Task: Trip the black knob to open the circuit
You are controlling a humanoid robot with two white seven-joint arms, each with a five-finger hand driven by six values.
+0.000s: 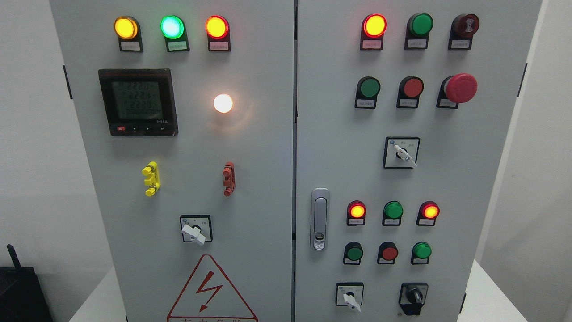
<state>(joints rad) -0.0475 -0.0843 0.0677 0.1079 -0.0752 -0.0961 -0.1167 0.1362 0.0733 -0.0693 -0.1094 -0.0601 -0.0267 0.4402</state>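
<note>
The black knob [414,297] sits at the lower right of the right-hand door of a grey electrical cabinet [268,179], with its handle pointing straight down in its black square plate. To its left is a white-handled rotary switch [351,298]. Neither of my hands shows in the head view.
The right door carries rows of red and green lamps and buttons, a red mushroom stop button [460,88], a white selector [403,154] and a silver door latch [319,219]. The left door has a digital meter [137,102], lit lamps and a warning triangle [210,290]. A black box [20,293] stands at lower left.
</note>
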